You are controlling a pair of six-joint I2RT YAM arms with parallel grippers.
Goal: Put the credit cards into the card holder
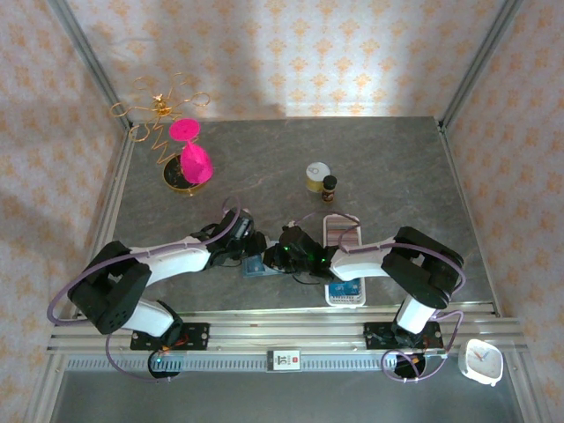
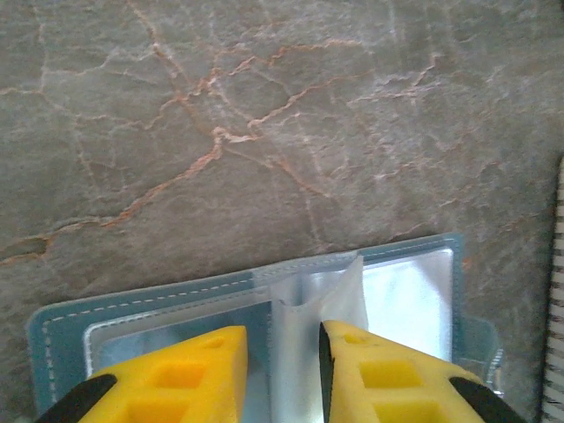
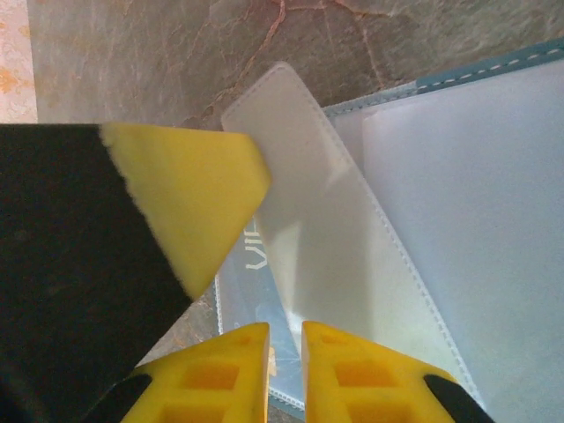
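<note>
From above, both arms are reaching into the middle of the table (image 1: 397,176), where the left gripper (image 1: 254,256) and the right gripper (image 1: 275,258) are meeting over the teal card holder (image 1: 258,270). Just to its right, the white slotted tray (image 1: 345,302) is carrying credit cards (image 1: 344,236), so most of the job looks undone. In the left wrist view the card holder (image 2: 62,330) is lying open and flat, its left pocket holding a blue card. The left gripper (image 2: 295,370) is standing partly open, with a raised sleeve (image 2: 344,286) poking up between its jaws, unclamped. In the right wrist view the right gripper (image 3: 285,370) is showing only a slim gap. A pale lettered card (image 3: 251,264) is lying just ahead of it, beneath the raised sleeve (image 3: 317,203), and I cannot tell whether it is being pinched. One card appears seated already.
</note>
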